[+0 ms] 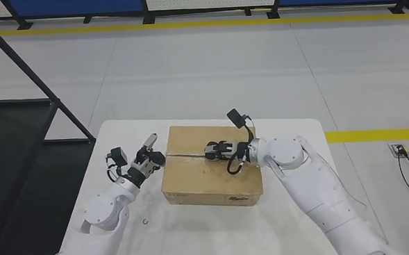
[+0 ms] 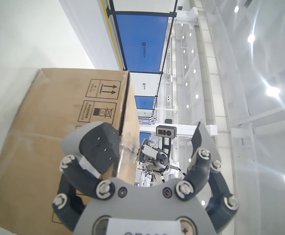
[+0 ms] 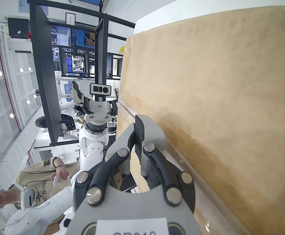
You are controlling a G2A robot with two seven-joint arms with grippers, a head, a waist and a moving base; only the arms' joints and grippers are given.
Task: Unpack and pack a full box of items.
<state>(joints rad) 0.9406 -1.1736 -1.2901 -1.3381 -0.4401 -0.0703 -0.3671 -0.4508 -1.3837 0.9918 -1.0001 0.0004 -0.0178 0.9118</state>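
Closed cardboard box (image 1: 211, 179), sitting on the white table (image 1: 279, 224) with its flaps down and a taped seam (image 1: 185, 153) running across its top.

We are noting the print first. On the box's left side wall, black framed handling marks are showing. One is a pair of arrows (image 2: 103, 89) pointing toward the box's top. Next to it is a crossed-out stacking pictogram (image 2: 96, 112). Each carries small lettering that we are not reading off. More frames are lying lower on that wall, hidden behind a finger.

The left gripper (image 1: 149, 157) is hanging at the box's left side, level with the seam, and its jaws are spread wide. In its wrist view we are seeing the box's upper left edge running between the two fingers. One dotted pad (image 2: 98, 146) is facing the labelled wall and the other finger is standing off past the top face. We cannot tell whether the pad is touching the cardboard.

The right gripper (image 3: 137, 128) is lying over the box's top, along the seam near the middle. Its jaws are pressed together, pad against pad, with nothing between them.

Each gripper's base plate is carrying a white sticker (image 3: 133, 227) whose print is cut off at the edge.
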